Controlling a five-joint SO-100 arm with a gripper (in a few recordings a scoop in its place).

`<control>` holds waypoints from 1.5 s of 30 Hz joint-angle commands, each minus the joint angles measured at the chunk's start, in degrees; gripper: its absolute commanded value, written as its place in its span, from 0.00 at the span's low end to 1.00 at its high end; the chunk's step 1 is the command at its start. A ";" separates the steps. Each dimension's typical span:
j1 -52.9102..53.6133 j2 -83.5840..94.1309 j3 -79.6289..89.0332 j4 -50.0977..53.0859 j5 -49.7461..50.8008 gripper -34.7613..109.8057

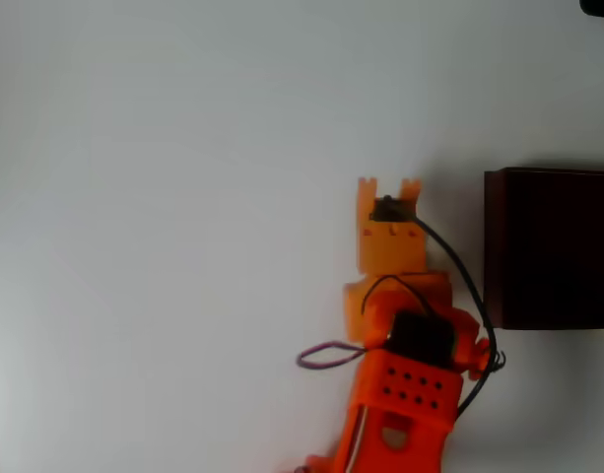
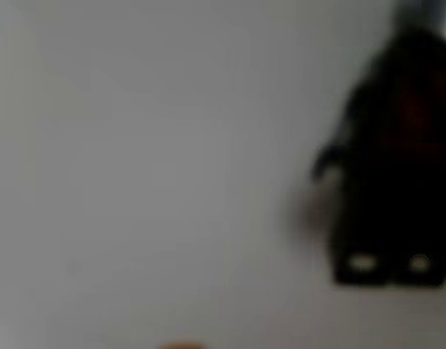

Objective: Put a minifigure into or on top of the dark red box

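Close to the wrist camera lies the minifigure point(image 2: 390, 167), a dark blurred shape at the right side of that picture, feet toward the bottom with two pale spots on the soles; its head runs off the top edge and its details are too soft to read. It rests on the white table point(image 1: 164, 217). From above, the orange arm point(image 1: 400, 384) reaches up from the bottom edge, and its gripper point(image 1: 388, 185) shows two short prongs standing apart, open with nothing between them. The box point(image 1: 553, 246) sits near the table's right edge, cut off by the frame, just right of the gripper. The left half of the table is bare.
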 commanded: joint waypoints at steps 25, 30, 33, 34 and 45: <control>2.99 -11.16 -5.71 -4.57 0.53 0.38; 3.16 -12.48 -6.24 -4.75 0.44 0.33; 3.08 -12.92 -6.42 -4.92 0.53 0.31; 2.99 -13.10 -6.50 -5.01 0.53 0.30; 2.99 -14.77 -9.32 -3.69 -1.49 0.24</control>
